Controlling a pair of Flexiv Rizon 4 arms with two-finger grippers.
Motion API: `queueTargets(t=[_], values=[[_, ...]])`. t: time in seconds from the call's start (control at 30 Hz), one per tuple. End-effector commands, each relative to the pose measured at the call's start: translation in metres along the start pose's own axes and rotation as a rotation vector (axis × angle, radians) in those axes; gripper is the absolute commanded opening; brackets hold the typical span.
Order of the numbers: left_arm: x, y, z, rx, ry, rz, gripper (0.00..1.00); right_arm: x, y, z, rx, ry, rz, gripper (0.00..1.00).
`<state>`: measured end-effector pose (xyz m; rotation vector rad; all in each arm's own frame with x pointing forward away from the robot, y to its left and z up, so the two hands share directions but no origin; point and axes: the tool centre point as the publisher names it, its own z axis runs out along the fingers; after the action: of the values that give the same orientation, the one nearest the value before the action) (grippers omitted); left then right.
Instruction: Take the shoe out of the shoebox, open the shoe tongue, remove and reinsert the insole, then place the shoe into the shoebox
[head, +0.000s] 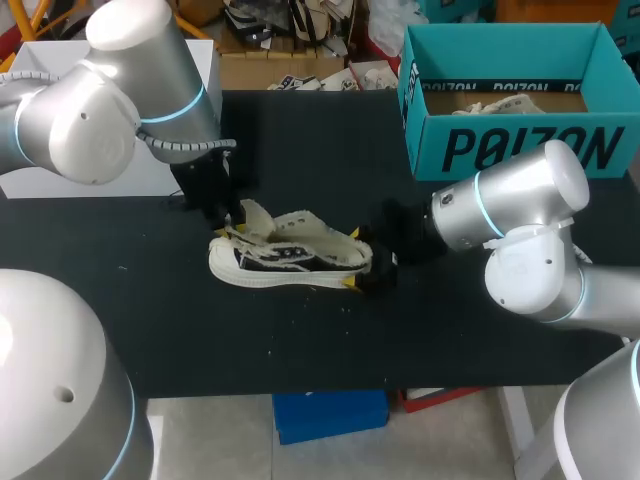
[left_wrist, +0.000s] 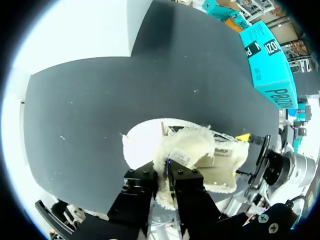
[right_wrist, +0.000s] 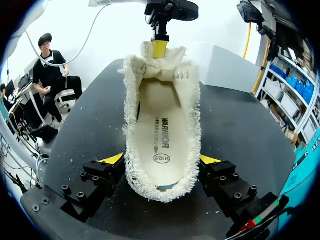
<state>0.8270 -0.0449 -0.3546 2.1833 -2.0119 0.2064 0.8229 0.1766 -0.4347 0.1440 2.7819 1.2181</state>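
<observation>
Right gripper (right_wrist: 161, 161) clamps shoe (head: 290, 262) by the heel on table (head: 300, 340), well apart from shoebox (head: 520, 150) | left gripper (left_wrist: 166, 172) pinches tongue (left_wrist: 192, 145) up | step: opening tongue, insole (right_wrist: 161, 132) lies inside | next, likely: one gripper lets go and reaches in for insole edge

The black table (head: 300, 340) carries a cream-and-black shoe (head: 290, 260) resting upright near the middle. An open teal shoebox (head: 520, 145) stands at the far right corner, well apart from it.
</observation>
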Motion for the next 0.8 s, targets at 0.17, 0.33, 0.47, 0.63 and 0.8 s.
queueTargets(t=[0.17, 0.33, 0.47, 0.63, 0.8], values=[[0.011, 0.003, -0.023, -0.088, 0.123, 0.25, 1.0, 0.001, -0.002, 0.002, 0.002, -0.002, 0.001, 0.0], [0.025, 0.004, -0.043, -0.172, 0.137, 0.523, 1.0, 0.001, -0.002, 0.002, 0.002, -0.002, 0.001, 0.0], [0.04, 0.002, -0.053, -0.24, 0.095, 0.729, 1.0, 0.001, -0.002, 0.002, 0.002, -0.002, 0.001, 0.0], [0.066, 0.002, -0.061, -0.264, 0.052, 0.985, 0.46, 0.001, -0.002, 0.002, 0.002, -0.002, 0.001, 0.0], [0.097, 0.001, -0.063, -0.153, 0.135, 1.201, 0.0, 0.001, -0.002, 0.002, 0.002, -0.002, 0.001, 0.0]])
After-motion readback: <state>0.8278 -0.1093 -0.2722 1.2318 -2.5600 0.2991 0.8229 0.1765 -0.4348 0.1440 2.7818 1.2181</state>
